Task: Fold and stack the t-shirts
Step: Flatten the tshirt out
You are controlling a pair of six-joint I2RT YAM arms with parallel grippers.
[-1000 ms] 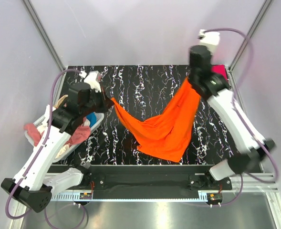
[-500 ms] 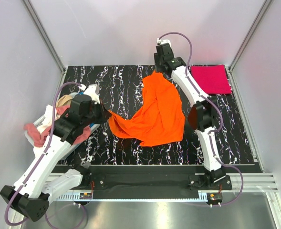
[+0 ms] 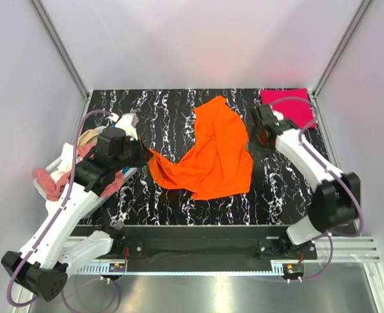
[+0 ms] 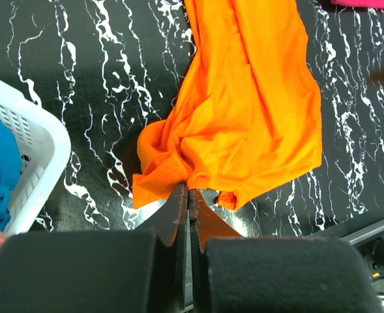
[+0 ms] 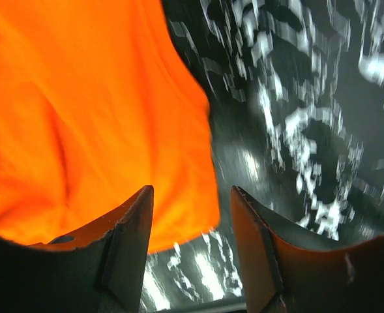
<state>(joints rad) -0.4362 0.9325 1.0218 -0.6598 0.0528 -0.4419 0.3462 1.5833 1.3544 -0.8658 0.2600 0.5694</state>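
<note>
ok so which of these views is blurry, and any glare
Right wrist view: smeared, white veins of the table streak and the orange t-shirt looks soft. Left wrist view: sharp on the shirt's folds. Top external view: sharp, evenly lit, no strong glare.

The right gripper (image 5: 192, 195) has its jaws apart over the edge of the orange t-shirt (image 3: 211, 153), with bare bench (image 3: 276, 189) under the rest of the gap and beyond it. The crimson-pink t-shirt (image 3: 289, 104) lies apart from them, at the far right corner. Just left of the left gripper (image 4: 186, 192) and its pinched jaws rises the white basket (image 4: 45, 147). Ahead of them, orange cloth covers the bench.
</note>
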